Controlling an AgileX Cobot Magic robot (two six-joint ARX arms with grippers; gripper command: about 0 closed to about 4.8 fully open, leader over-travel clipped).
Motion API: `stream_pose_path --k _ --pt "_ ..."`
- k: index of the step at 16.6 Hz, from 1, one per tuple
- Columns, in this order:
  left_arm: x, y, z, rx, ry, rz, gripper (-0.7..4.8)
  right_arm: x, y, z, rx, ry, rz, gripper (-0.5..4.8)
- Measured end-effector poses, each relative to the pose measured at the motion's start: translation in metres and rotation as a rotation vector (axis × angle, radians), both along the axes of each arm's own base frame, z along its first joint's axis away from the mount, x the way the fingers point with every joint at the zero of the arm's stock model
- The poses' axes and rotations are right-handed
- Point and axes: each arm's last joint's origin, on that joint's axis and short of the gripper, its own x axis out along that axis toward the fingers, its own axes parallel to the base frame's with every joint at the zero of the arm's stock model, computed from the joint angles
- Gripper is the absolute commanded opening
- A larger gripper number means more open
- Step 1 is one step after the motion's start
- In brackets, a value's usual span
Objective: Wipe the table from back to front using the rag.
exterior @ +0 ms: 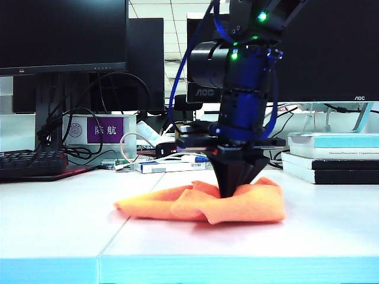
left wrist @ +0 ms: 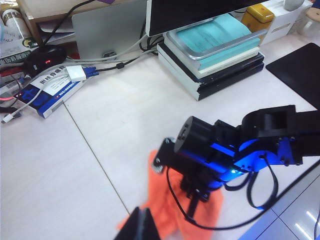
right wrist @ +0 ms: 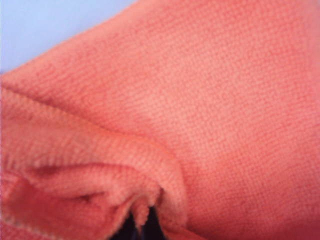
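- Right claw [exterior: 230, 192] is pointing straight down with its dark fingertips buried in the rag [exterior: 204, 202]. Jaws are pinched together with a fold of cloth caught between them, so it's gripping the rag.
- The right wrist view is basically all orange terry; you can just see the dark tips [right wrist: 142, 227] poking out of a bunched-up crease in the rag [right wrist: 200, 115], plus a sliver of pale table [right wrist: 45, 25] in one corner.
- From the left wrist view, the same right claw [left wrist: 192, 202] shows as a black and blue arm coming down onto the rag [left wrist: 165, 210], with its cable looping off to the side.
- Left claw [left wrist: 142, 225]: only a dark tip at the edge of its own camera, held high above the table, well away from the rag. The two fingers look pressed together with nothing in them, so closed and empty.
- The rag lies crumpled on the white table [exterior: 53, 219], near the light blue front edge, just right of the thin seam line [left wrist: 95, 160], lumpy and folded rather than spread flat.
- Further back there's clutter: a stack of books [exterior: 331, 157] on the right side, a blue and white box [left wrist: 52, 92] with cables around it, a keyboard [exterior: 29, 163] on the left, a purple sign [exterior: 105, 129] and monitors [exterior: 62, 35] behind everything.
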Motion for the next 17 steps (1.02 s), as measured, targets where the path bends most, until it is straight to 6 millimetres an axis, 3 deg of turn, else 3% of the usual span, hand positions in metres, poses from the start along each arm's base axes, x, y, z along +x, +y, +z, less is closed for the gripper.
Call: stream_pose_path --k 9,12,17 --pt "0.000 0.000 0.000 0.000 0.000 0.000 -0.03 0.022 0.001 -0.009 0.033 -0.122 -0.057 -0.02" --pt "0.000 0.000 0.000 0.000 0.000 0.000 -0.03 0.036 0.005 -0.012 0.076 -0.243 -0.085 -0.02" --pt "0.000 0.000 0.000 0.000 0.001 0.000 -0.03 0.053 -0.004 -0.012 0.093 -0.288 -0.138 -0.02"
